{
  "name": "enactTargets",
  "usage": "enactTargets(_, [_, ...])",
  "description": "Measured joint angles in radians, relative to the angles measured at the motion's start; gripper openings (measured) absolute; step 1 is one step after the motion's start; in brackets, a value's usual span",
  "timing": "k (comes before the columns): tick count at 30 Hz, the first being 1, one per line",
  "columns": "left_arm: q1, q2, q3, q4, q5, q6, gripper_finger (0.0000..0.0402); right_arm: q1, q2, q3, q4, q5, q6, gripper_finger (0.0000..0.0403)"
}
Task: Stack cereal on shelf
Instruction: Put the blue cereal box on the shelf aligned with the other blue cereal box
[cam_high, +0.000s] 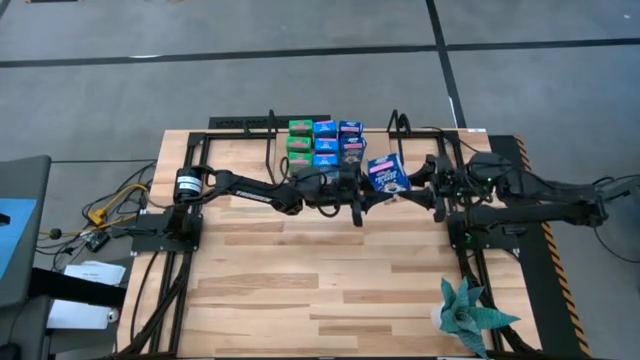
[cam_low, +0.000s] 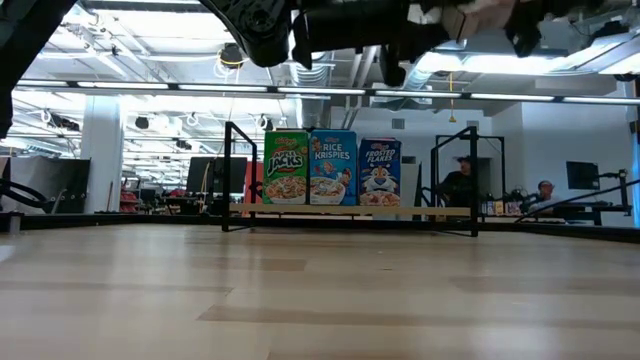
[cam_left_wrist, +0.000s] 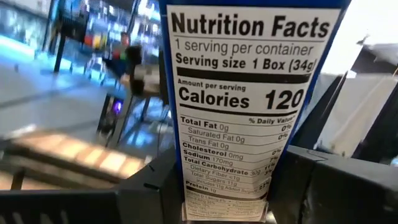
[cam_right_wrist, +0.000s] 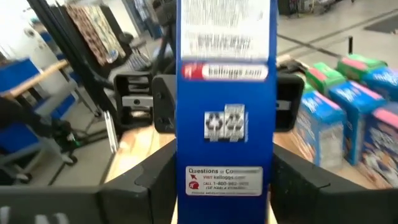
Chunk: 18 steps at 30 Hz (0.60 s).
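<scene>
Left gripper (cam_high: 362, 196) and right gripper (cam_high: 415, 180) both clamp dark blue cereal box (cam_high: 387, 173), one finger on each broad face, held above table (cam_high: 300, 290). Right grip possibly loosening. Shelf (cam_high: 268, 128) just beyond grippers, nine boxes (cam_high: 325, 143) on it.

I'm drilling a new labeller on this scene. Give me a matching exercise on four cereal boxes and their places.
Things:
1. Apple Jacks box
2. Rice Krispies box
3. Frosted Flakes box
4. lifted blue box

Places:
A. up between left gripper and right gripper
B. low view, middle of three
C. low view, left of three
D. low view, right of three

Pairs: 1-C, 2-B, 3-D, 4-A
</scene>
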Motion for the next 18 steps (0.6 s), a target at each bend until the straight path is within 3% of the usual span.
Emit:
enactTargets(10, [-0.004, 0.001, -0.003, -0.367, 0.041, 0.025, 0.0158, -0.033, -0.021, 0.069, -0.354, 0.077, -0.113, 0.0305])
enactTargets(18, [-0.012, 0.002, -0.003, -0.568, 0.049, 0.035, 0.0158, -0.014, 0.089, 0.12, -0.385, 0.086, -0.257, 0.0357])
